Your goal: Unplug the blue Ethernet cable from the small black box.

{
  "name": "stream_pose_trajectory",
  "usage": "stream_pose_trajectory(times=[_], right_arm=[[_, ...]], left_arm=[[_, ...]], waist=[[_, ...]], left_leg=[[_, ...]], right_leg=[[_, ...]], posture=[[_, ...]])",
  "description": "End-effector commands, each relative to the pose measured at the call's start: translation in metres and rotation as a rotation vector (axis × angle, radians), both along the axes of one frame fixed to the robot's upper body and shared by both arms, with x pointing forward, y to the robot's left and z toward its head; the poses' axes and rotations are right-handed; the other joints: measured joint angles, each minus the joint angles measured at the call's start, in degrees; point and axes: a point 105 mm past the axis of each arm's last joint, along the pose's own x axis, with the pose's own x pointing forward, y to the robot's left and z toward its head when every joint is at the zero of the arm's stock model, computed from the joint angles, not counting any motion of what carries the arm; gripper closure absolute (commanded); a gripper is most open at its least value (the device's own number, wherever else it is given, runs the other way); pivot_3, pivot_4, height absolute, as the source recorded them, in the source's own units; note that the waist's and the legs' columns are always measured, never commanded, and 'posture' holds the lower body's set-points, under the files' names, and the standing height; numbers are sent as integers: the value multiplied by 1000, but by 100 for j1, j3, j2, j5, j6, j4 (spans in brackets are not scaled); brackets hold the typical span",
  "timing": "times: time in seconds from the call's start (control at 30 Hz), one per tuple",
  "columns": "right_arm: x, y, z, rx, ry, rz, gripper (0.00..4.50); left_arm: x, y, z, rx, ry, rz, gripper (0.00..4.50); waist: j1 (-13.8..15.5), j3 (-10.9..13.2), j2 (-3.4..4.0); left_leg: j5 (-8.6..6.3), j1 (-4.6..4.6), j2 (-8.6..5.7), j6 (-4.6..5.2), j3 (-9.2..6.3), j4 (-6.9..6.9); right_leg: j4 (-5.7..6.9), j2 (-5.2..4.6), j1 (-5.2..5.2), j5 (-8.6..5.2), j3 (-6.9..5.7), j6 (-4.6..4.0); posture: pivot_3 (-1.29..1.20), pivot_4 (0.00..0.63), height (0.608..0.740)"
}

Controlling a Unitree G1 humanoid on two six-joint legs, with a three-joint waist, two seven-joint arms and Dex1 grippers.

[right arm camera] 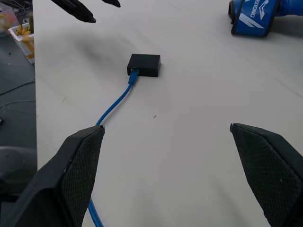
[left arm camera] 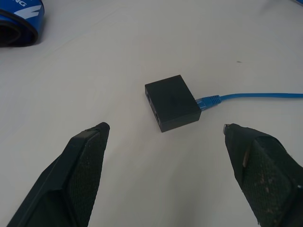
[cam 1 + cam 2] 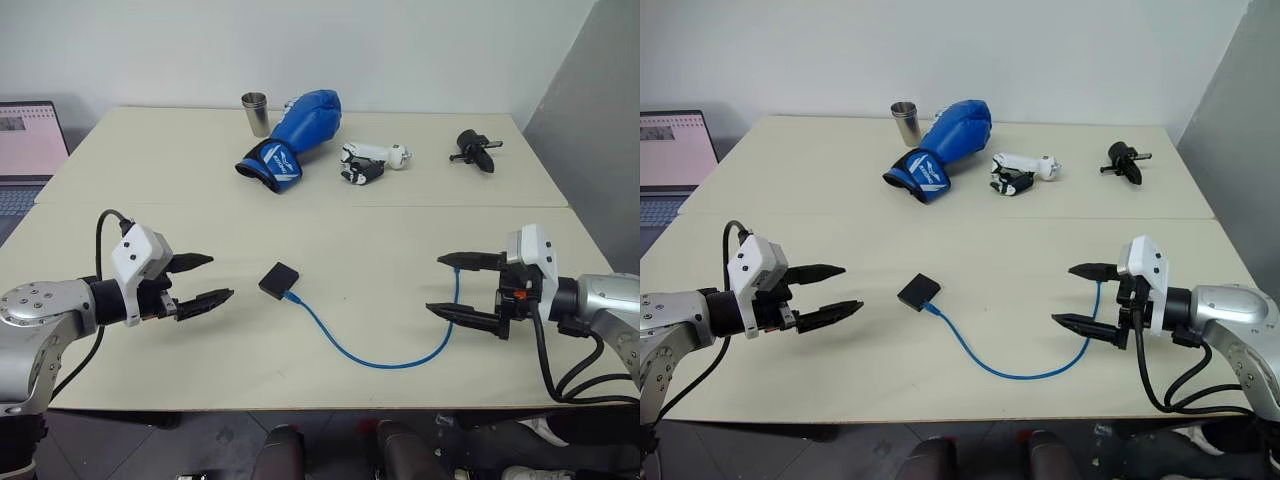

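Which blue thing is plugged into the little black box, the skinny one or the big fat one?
The skinny one: the blue Ethernet cable runs into the small black box. The blue boxing glove lies apart, farther back beside the metal cup.

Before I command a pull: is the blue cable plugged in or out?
Plugged in: the blue Ethernet cable has its plug seated in the small black box.

Bright, even light; soft faint shadows lie on the worktop (image 3: 330,230) beneath the fingers (image 2: 85,156), which look slightly blurred up close
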Motion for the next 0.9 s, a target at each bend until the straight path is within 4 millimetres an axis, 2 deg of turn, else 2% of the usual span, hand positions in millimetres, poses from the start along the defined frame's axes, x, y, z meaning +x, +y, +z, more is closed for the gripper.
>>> stream_pose_trajectory(times=[0.03, 0.33, 0.5, 0.67, 0.9], right_arm=[[-1, 4, 8, 7, -40, 18, 2], [-1, 5, 3, 10, -32, 28, 2], [0, 17, -1, 19, -34, 54, 2], [8, 49, -13, 41, -37, 89, 2], [36, 113, -53, -12, -3, 38, 2]], left_arm=[[-5, -2, 4, 11, -6, -38, 353], [-8, -4, 0, 19, 1, -59, 353], [-11, 2, -7, 51, 3, -80, 353], [-16, 4, -12, 114, 0, -160, 353], [-19, 5, -7, 118, 20, -217, 353]], waist=[[2, 0, 0], [2, 0, 0], [-2, 1, 1], [-9, 1, 2], [-9, 2, 4]], left_leg=[[0, 0, 0, 0, 0, 0], [0, -1, 0, 0, 2, 0], [0, -1, 1, 0, 4, -1], [0, 1, 1, 0, 4, 0], [0, -8, 3, 0, 7, -1]], right_leg=[[0, 0, 0, 0, 0, 0], [0, 0, -2, 0, 1, 0], [0, 0, -4, 0, 2, 0], [3, 1, -5, 0, 1, -1], [5, 5, -18, 0, 0, -2]], posture=[[0, 150, 740], [0, 150, 740], [0, 150, 740], [0, 150, 740], [0, 150, 740]])
